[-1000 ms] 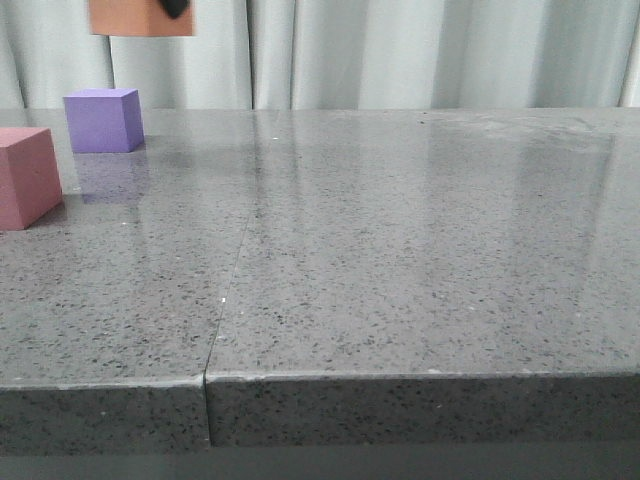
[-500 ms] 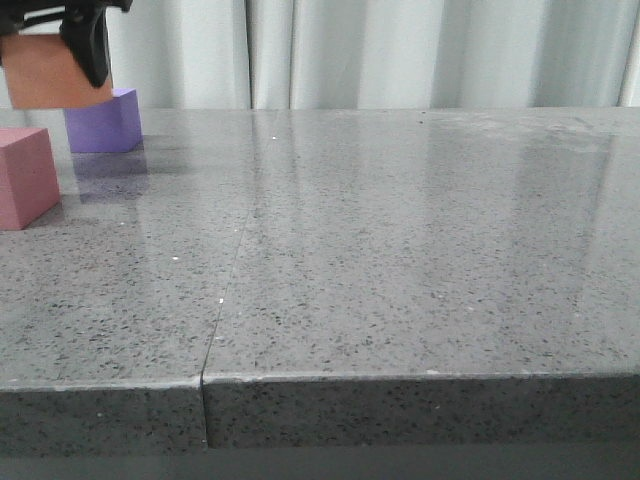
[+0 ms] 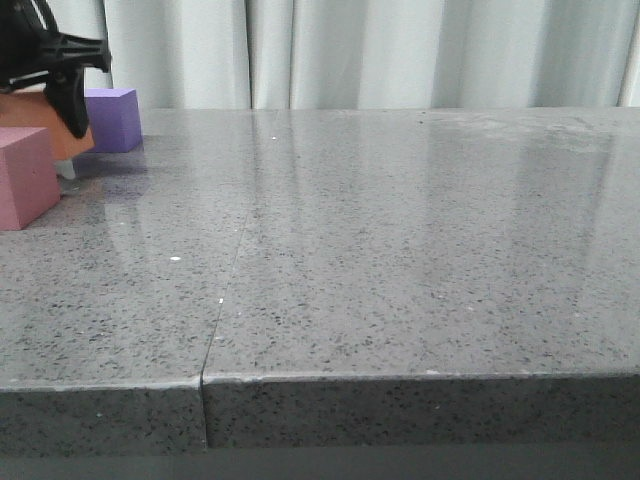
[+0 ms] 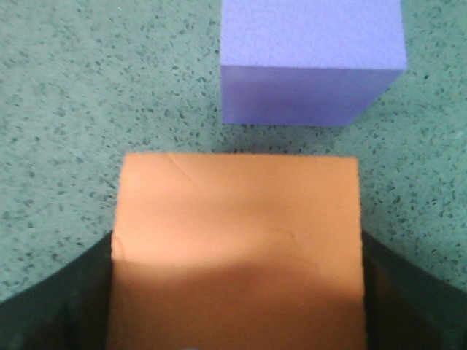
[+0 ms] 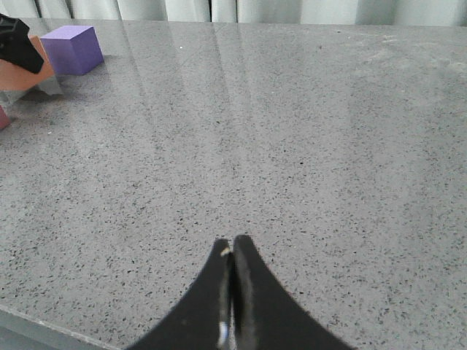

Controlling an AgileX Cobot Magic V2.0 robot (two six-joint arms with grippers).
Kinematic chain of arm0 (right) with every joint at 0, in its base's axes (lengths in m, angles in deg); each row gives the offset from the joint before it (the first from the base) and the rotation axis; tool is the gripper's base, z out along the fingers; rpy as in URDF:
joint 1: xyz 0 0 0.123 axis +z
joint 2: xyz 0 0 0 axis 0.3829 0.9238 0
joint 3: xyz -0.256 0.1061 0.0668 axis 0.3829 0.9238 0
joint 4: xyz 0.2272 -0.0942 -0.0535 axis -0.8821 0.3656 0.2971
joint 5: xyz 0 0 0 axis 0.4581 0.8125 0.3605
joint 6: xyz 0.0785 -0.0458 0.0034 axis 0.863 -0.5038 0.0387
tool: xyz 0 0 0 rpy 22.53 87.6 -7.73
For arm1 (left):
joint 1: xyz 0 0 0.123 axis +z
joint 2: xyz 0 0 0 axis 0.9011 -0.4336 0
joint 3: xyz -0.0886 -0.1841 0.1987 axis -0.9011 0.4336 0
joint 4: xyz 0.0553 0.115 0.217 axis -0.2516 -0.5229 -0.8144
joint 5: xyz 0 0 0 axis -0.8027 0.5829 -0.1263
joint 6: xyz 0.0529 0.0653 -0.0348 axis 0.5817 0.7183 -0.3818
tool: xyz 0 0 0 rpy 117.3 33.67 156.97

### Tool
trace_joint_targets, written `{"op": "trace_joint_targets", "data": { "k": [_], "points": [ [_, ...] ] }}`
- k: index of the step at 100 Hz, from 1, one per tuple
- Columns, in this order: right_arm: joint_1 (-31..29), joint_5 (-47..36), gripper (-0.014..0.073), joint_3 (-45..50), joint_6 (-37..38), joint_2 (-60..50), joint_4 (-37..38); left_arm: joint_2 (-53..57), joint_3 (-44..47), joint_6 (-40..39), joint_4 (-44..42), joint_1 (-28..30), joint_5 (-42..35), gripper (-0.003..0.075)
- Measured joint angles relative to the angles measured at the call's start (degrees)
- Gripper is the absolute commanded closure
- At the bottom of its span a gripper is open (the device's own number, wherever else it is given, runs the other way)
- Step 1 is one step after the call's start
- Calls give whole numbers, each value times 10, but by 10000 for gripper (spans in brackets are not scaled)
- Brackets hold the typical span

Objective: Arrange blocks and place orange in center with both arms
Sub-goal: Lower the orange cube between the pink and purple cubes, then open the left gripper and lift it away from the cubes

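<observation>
My left gripper (image 3: 40, 118) is shut on the orange cube (image 3: 25, 110) at the table's far left, low over the surface; I cannot tell whether the cube touches it. The cube is between the pinkish-red cube (image 3: 25, 178), in front, and the purple cube (image 3: 115, 118), behind. In the left wrist view the orange cube (image 4: 237, 233) fills the space between the dark fingers (image 4: 62, 306), with the purple cube (image 4: 310, 62) just beyond it. My right gripper (image 5: 232, 244) is shut and empty over the bare table near its front edge. From there the purple cube (image 5: 73, 49) and the orange cube (image 5: 29, 73) show far off.
The grey speckled table (image 3: 400, 250) has a seam (image 3: 225, 300) running from front to back, left of centre. Its front edge (image 3: 400, 378) is close to the camera. Pale curtains (image 3: 400, 50) hang behind it.
My left gripper has come down and to the left with the orange cube, from high above the purple cube to low between the purple and pinkish-red cubes.
</observation>
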Motion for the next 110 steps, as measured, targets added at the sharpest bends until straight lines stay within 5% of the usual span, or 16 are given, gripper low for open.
{"op": "trace_joint_targets", "data": {
  "k": [25, 48, 78, 93, 110],
  "points": [
    [0, 0, 663, 0, 0, 0, 0, -9, 0, 0, 4, -2, -5, 380],
    [0, 0, 663, 0, 0, 0, 0, -11, 0, 0, 9, -2, -10, 66],
    [0, 0, 663, 0, 0, 0, 0, 23, 2, 0, 13, -2, -10, 62],
    [0, 0, 663, 0, 0, 0, 0, 86, 23, 0, 13, -2, -12, 176],
    [0, 0, 663, 0, 0, 0, 0, 177, 92, 0, 13, -2, -49, 518]
  ]
}}
